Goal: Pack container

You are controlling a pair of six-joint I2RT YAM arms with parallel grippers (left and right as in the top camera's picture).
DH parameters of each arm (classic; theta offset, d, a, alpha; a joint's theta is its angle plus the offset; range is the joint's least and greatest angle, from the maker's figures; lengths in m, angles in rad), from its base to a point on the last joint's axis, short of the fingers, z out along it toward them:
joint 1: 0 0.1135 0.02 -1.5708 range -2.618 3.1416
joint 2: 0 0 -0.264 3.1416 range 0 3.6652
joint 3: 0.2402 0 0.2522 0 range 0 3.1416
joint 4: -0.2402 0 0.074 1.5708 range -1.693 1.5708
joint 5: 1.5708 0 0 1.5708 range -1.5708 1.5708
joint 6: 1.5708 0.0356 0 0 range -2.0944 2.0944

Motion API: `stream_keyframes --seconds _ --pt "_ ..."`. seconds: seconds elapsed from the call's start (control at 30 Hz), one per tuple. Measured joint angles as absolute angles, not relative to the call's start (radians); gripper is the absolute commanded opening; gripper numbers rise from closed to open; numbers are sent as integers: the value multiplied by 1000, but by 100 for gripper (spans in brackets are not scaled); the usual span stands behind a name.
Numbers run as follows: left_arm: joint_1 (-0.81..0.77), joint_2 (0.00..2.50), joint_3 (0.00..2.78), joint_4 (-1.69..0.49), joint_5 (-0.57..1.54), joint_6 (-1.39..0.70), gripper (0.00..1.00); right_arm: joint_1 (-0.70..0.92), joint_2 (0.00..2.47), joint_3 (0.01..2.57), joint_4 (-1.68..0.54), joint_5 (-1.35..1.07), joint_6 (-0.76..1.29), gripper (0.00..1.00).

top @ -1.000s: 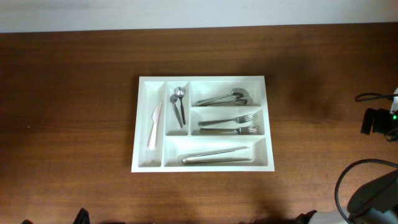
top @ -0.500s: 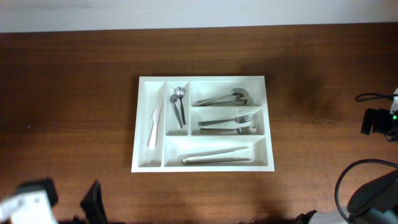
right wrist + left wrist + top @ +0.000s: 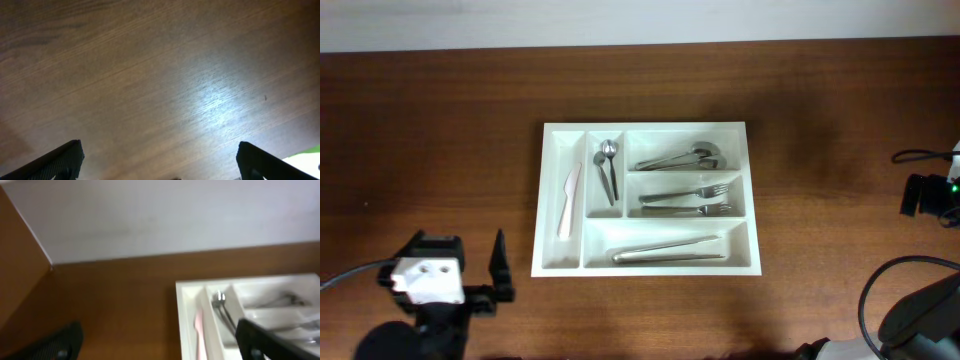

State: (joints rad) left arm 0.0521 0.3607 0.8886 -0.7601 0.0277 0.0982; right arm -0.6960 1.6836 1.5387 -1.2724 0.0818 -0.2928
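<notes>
The white tray [image 3: 645, 133] lies mid-table and holds cutlery in all five compartments: a pale plastic knife [image 3: 568, 200], two small spoons [image 3: 607, 170], large spoons [image 3: 682, 158], forks [image 3: 688, 200] and table knives [image 3: 668, 252]. My left gripper [image 3: 458, 256] is open and empty, well above the table left of the tray's front left corner. In the left wrist view the gripper [image 3: 160, 345] faces the tray [image 3: 186, 291], its right finger over the tray. My right gripper [image 3: 160, 165] is open and empty over bare wood; it and its arm [image 3: 920, 312] show overhead.
My right gripper with its cables [image 3: 926, 194] is above the table's right edge. A white wall [image 3: 640, 20] runs along the far edge. Bare brown tabletop [image 3: 430, 150] surrounds the tray.
My left arm has come up from the bottom edge into view and moved towards the tray's front left corner. The tray, cutlery and right arm have not moved.
</notes>
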Motion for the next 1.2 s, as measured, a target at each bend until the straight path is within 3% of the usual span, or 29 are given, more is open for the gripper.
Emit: stream_keyframes --seconds 0.37,0.67,1.2 --pt "52 162 440 -386 28 113 99 -696 1684 1539 -1273 82 -293 99" --pt "52 19 305 -270 30 113 99 -696 1684 1539 -1273 82 -294 99" --pt "52 15 78 138 30 113 99 -696 1684 1539 -1273 82 -293 99"
